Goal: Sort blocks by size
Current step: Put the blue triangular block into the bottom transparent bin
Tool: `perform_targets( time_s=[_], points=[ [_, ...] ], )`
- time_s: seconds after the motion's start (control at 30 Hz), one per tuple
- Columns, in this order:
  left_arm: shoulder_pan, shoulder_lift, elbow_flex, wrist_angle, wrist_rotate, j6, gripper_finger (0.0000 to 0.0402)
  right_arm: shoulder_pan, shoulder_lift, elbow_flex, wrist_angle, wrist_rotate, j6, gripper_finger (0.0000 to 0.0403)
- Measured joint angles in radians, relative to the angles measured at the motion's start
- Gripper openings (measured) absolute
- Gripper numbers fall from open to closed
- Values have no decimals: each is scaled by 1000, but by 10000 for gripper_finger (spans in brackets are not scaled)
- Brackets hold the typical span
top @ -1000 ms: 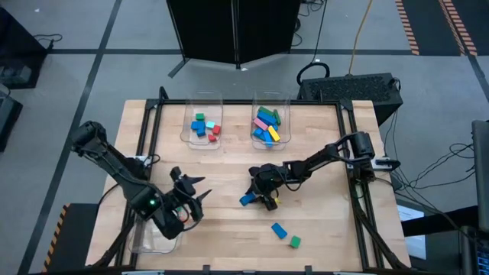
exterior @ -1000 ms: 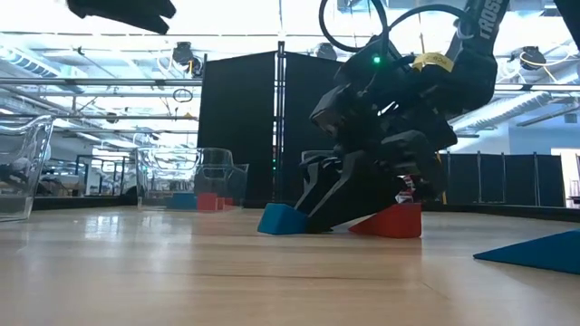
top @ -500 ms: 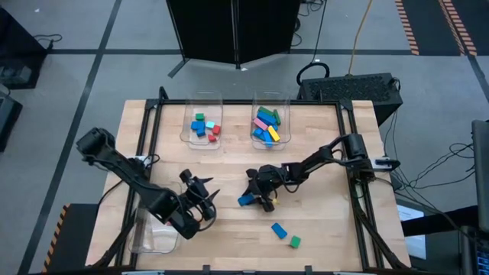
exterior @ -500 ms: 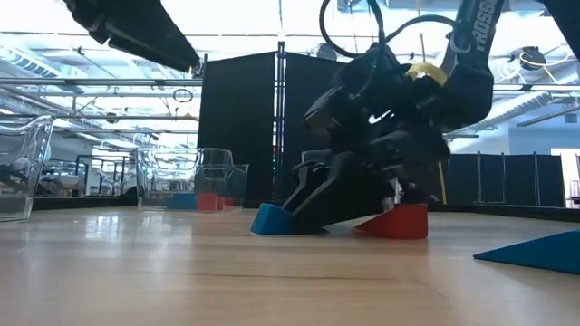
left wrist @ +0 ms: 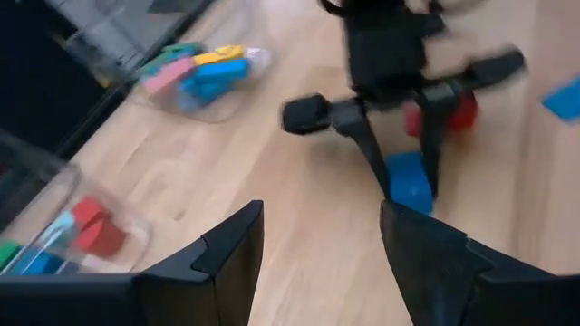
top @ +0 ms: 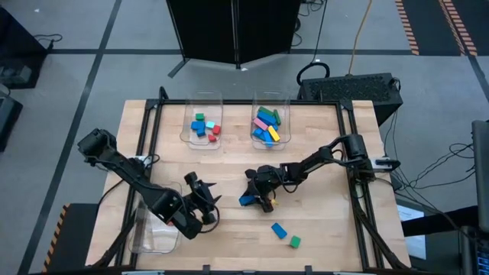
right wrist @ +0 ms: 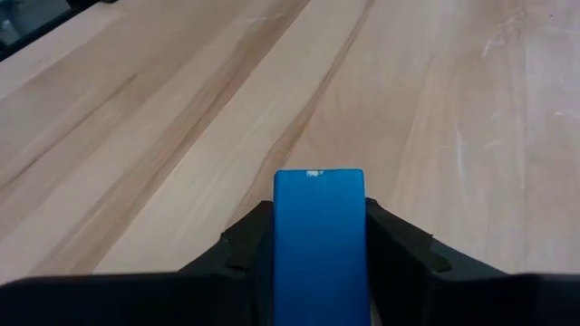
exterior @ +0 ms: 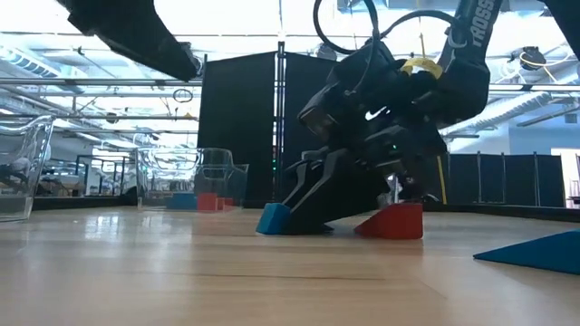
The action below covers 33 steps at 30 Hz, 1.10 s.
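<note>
My right gripper [top: 250,195] is shut on a blue block [right wrist: 319,226] at the table's middle, also seen in the low view [exterior: 272,219]. A red block [exterior: 393,221] lies on the table just beside it. My left gripper [top: 203,195] hovers open and empty to the left of the right gripper, facing it [left wrist: 317,263]. A loose blue block [top: 279,230] and a green block [top: 295,241] lie flat near the front right. More blocks lie in two clear bins at the back. My right gripper pinches the blue block's two long sides [right wrist: 281,244] between its two fingers. The fingers slant down from the table's right side and lie along the block. The block's free end [exterior: 270,221] is down at the table top, and the block tilts.
A clear bin with short blocks [top: 202,126] and a clear bin with longer blocks [top: 267,124] stand at the back middle. Another clear bin [top: 153,233] stands at the near left edge, under my left arm.
My left gripper has gone toward the table's right edge and a little toward the near edge, closing on the right gripper, and stays open. My right gripper has kept its hold on the blue block at nearly the same spot.
</note>
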<state>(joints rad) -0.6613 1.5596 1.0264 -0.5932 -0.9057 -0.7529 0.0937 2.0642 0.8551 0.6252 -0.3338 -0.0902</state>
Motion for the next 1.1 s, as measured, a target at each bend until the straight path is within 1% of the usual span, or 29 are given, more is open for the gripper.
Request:
perform_targets(
  time_s=[0.1, 0.2, 0.3, 0.37, 0.47, 0.63, 0.77, 0.87, 1.1],
  points=[
    [-2, 28, 0, 50, 38, 138, 222, 1, -19, -2, -9, -12, 3, 124],
    [-2, 73, 0, 117, 72, 337, 222, 2, -30, -3, -1, -51, 32, 130],
    [-2, 124, 0, 200, 81, 554, 222, 3, -34, -2, 36, -73, 91, 136],
    [-2, 156, 0, 254, 83, 680, 222, 3, -34, -2, 61, -109, 135, 136],
    [3, 196, 0, 338, 83, 812, 222, 3, -35, -2, 111, -149, 189, 134],
    [20, 237, 1, 434, 83, 946, 222, 2, -36, -1, 229, -221, 294, 134],
    [25, 259, 1, 480, 89, 1013, 222, 2, -37, -1, 291, -224, 355, 134],
    [27, 271, 1, 490, 91, 1045, 222, 2, -37, -1, 297, -245, 367, 134],
    [36, 270, 1, 538, 91, 1062, 222, 6, -37, -1, 319, -249, 382, 135]
  ],
)
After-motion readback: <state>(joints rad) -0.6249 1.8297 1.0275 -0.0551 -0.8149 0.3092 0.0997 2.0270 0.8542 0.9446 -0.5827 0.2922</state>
